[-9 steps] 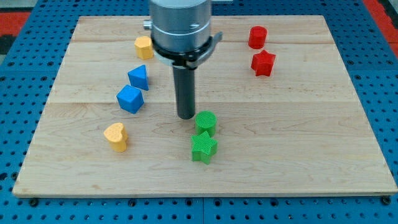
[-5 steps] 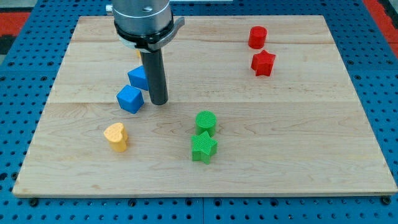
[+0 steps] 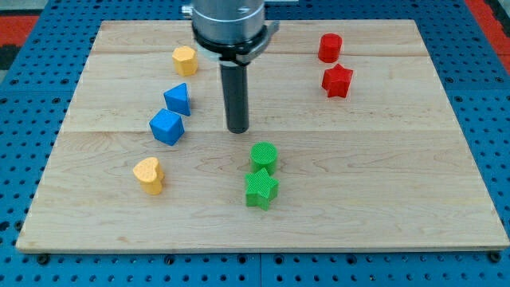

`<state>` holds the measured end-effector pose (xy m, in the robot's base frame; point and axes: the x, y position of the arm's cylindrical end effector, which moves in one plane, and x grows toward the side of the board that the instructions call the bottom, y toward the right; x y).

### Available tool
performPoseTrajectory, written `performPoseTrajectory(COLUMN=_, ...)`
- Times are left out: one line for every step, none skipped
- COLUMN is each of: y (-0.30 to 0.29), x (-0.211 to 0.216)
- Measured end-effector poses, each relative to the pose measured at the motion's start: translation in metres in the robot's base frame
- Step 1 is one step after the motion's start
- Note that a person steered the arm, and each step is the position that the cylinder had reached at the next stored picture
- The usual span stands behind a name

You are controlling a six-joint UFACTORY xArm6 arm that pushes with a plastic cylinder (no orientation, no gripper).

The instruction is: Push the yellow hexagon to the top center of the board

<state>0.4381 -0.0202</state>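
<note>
Yellow hexagon [image 3: 184, 60] sits near the board's top edge, left of centre, untouched and flat on the wood, nothing touching it; it reads as a short pale-yellow prism with faceted sides, small and likely easy to slide. My tip [image 3: 237, 129] is down on the wooden board [image 3: 382, 159] around mid-board, well apart from the hexagon, toward the view's bottom and right of it; no fingers on this rig, just the bare rod, so nothing to spread or pinch. Step in hand, as I judge it: approach, push not yet begun. Target is top centre, so the hexagon needs to go toward the view's right along the top edge. Next move calls for getting my tip round to the hexagon's left side, then pushing rightward. Obstacles on the way round: blue triangular block [image 3: 178, 99] and blue cube [image 3: 166, 127] lie between my tip and the left edge, so route past them without clipping. Green cylinder [image 3: 264, 157] is just below my tip, apart from it. Off-centre contact could spin the hexagon off line.
</note>
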Motion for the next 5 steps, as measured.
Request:
performPoseTrajectory(y=-0.001, x=-0.001)
performPoseTrajectory(y=-0.024, x=-0.013)
performPoseTrajectory(y=-0.041, x=-0.062)
performPoseTrajectory(y=-0.041, x=-0.076)
performPoseTrajectory(y=-0.073, x=-0.076)
